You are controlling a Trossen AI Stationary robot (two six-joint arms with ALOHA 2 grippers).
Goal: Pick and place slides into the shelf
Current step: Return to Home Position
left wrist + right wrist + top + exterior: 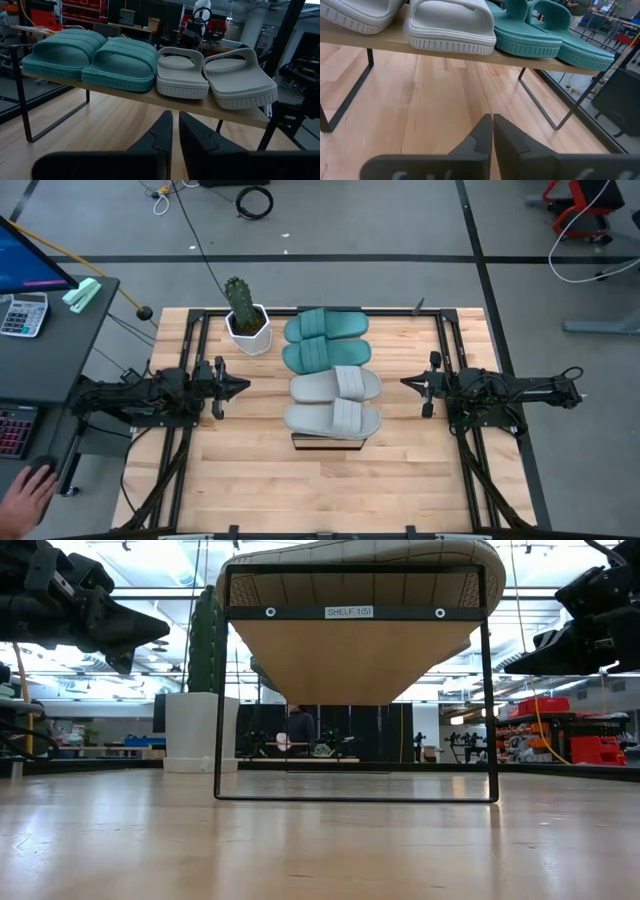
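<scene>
Two teal slides (326,339) and two light grey slides (335,402) lie side by side by their soles on the shelf (165,98), a light-wood board on black metal legs in the table's middle. In the left wrist view the teal pair (95,59) sits beside the grey pair (215,75). My left gripper (244,386) hovers left of the shelf, shut and holding nothing. My right gripper (405,383) hovers right of it, also shut and holding nothing. In the wrist views each one's fingers (174,131) (492,131) point at the shelf's side.
A potted cactus (245,316) in a white pot stands by the far-left end of the shelf. Bare plank tabletop (330,490) lies toward the near edge. A desk with a calculator (22,313) and a person's hand (25,495) are left of the table.
</scene>
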